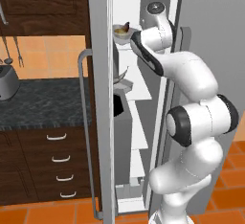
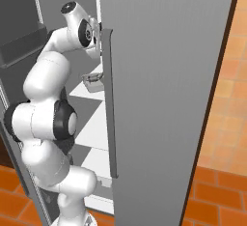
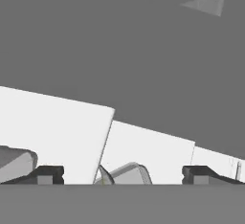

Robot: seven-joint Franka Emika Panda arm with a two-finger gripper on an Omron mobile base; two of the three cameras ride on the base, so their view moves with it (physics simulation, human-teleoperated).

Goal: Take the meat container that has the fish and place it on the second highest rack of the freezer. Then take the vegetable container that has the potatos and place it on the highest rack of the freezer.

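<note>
**Jaws wide apart inside the freezer, nothing between them**

In the hand view the two-finger gripper stands with its dark fingertips far apart, one at each side of the lower edge, and nothing is clamped between them. Between and just beyond the tips, a rounded grey-white tub rim peeks up; whether it touches either tip cannot be told.

The white Franka arm reaches up into the tall grey-silver freezer with the white interior. In the left base view a white tub holding a brown-orange piece of food sits on a thin flat white shelf panel near the top of the stack, just beside the wrist. In the right base view a small grey-white container rests on another white shelf below the hand.

Ahead of the jaws lie flat white shelf surfaces with a straight edge between them, then the grey back wall. The grey door with its long bar handle stands close at the arm's side.
</note>
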